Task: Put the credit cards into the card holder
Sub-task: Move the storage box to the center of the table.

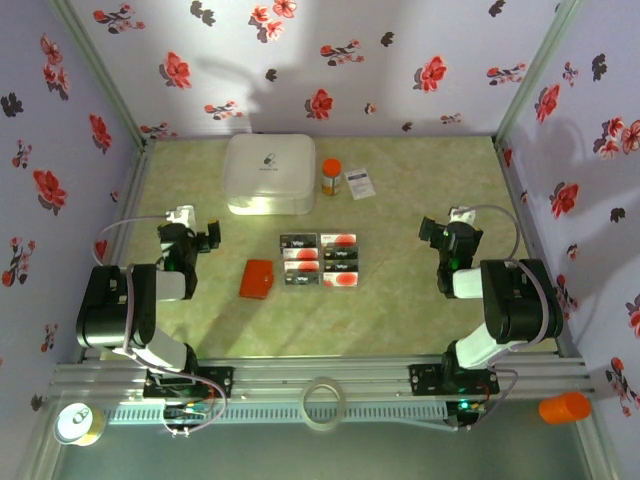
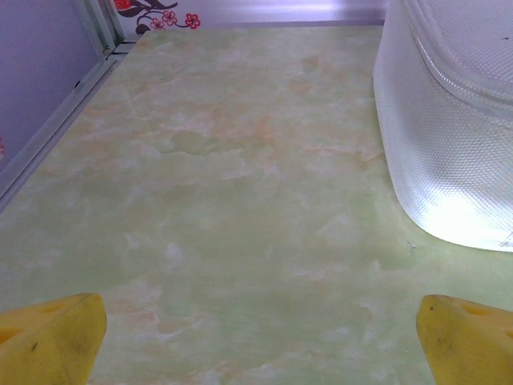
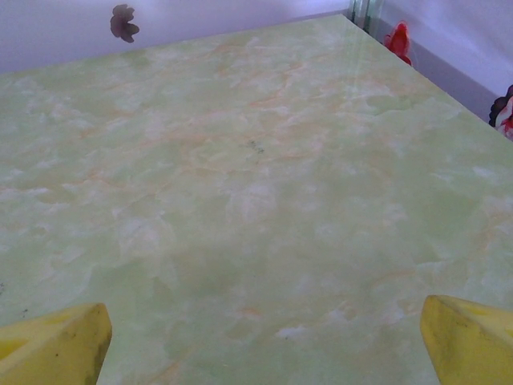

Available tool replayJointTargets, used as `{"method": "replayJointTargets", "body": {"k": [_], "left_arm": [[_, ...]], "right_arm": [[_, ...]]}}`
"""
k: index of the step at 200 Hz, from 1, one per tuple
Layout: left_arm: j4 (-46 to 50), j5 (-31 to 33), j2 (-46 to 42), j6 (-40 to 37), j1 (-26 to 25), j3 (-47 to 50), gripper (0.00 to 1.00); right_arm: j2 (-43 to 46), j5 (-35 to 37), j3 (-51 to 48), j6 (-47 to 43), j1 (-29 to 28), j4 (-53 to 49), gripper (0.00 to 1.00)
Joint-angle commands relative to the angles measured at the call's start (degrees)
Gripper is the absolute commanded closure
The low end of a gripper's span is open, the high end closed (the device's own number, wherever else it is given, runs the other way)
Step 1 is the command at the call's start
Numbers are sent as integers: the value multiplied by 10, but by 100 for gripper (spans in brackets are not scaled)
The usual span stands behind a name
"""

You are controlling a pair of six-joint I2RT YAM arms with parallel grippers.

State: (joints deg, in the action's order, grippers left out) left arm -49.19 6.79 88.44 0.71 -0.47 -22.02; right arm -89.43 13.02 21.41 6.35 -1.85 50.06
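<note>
Zero cards are in the holder. Left jaws: spread wide, empty, over bare tabletop [image 2: 224, 200] just beside the white box [image 2: 449, 120]. Card holder [image 1: 258, 278]: lies on the tabletop, apparently folded shut, orange side up, near the left of the credit cards [image 1: 320, 260]. Eight cards sit in a two-by-four block at mid-tabletop. Right jaws: spread wide, empty, well apart from the cards. Judgement: task not begun. The holder needs opening and all eight cards need inserting.
</note>
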Motion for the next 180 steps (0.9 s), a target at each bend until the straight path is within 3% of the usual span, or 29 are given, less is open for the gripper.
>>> {"method": "replayJointTargets", "body": {"k": [1, 32, 70, 89, 101, 116, 123, 137, 180], "left_arm": [[-4, -6, 1, 2, 5, -13, 0], [-9, 3, -6, 5, 5, -7, 0], [180, 40, -107, 26, 5, -69, 0], [300, 61, -146, 83, 3, -123, 0], [389, 66, -167, 135, 0, -157, 0], [489, 67, -189, 191, -15, -197, 0], [531, 66, -199, 217, -28, -211, 0], [603, 67, -215, 261, -65, -234, 0], [743, 159, -230, 309, -232, -260, 0]], "right_arm": [[-1, -6, 15, -8, 4, -5, 1], [27, 15, 17, 2, 8, -21, 1], [156, 36, 152, 78, 10, -328, 1], [177, 49, 233, 241, 13, -477, 1], [179, -18, 268, 260, 18, -518, 1], [181, -156, 285, 253, 16, -514, 1], [185, -211, 285, 259, 11, -506, 2], [197, -247, 290, 262, -14, -526, 6], [232, -198, 314, 194, -191, -715, 12]]}}
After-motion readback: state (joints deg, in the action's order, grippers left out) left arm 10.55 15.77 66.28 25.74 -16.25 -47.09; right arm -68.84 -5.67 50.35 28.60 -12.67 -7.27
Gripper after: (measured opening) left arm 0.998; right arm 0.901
